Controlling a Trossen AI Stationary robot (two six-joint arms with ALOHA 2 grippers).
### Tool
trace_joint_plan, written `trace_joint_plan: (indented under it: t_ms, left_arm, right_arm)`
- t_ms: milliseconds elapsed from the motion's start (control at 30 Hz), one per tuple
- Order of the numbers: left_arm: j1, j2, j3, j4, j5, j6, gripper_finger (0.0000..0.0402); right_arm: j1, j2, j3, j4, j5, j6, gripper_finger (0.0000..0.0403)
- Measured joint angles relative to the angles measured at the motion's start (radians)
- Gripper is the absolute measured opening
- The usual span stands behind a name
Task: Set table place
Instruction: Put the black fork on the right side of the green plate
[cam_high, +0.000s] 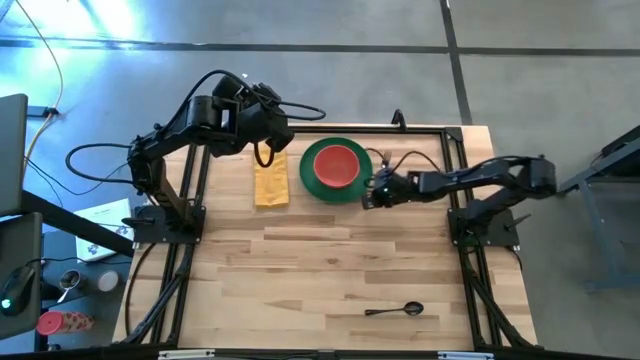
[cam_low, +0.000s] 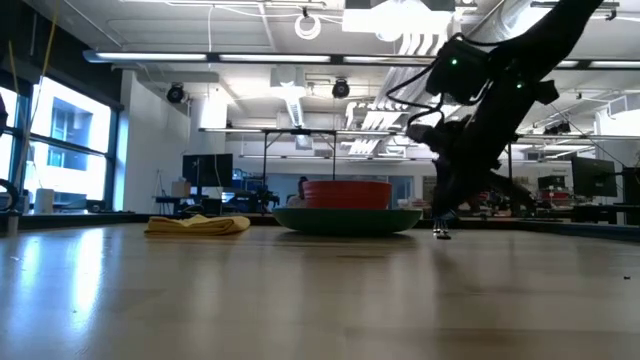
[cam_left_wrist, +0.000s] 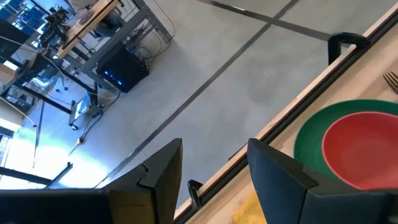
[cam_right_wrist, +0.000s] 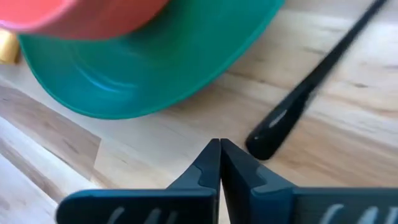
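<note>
My right gripper (cam_right_wrist: 219, 163) sits closed & empty by the fork (cam_right_wrist: 314, 89), next to the green plate (cam_right_wrist: 180, 68). Left gripper (cam_left_wrist: 211, 168) is open above the napkin (cam_high: 271, 184).

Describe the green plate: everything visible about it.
The green plate is round, smooth and glossy, plastic-looking, with a shallow sloped rim. It lies flat on the table near the far edge, carrying the red bowl in its middle. The yellow napkin lies apart on one side; on the other lies a dark fork, beside the rim, with the right pincer shut close by.
</note>
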Motion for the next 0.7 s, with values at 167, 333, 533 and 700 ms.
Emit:
trace_joint_plan:
  t_ms: [167, 333, 533, 700]
  left_arm:
    - [0.0, 0.0, 0.0, 0.0, 0.002, -0.001, 0.017]
    - [0.0, 0.0, 0.0, 0.0, 0.018, -0.001, 0.017]
    - [0.0, 0.0, 0.0, 0.0, 0.025, -0.001, 0.017]
    - [0.0, 0.0, 0.0, 0.0, 0.025, 0.002, 0.017]
  right_arm:
    - [0.027, 0.077, 0.017, 0.013, -0.006, 0.008, 0.0]
    - [0.029, 0.088, 0.017, -0.003, -0.01, 0.008, 0.0]
    - [0.021, 0.085, 0.018, -0.055, -0.011, -0.003, 0.0]
    - [0.021, 0.083, 0.019, -0.081, -0.019, -0.007, 0.0]
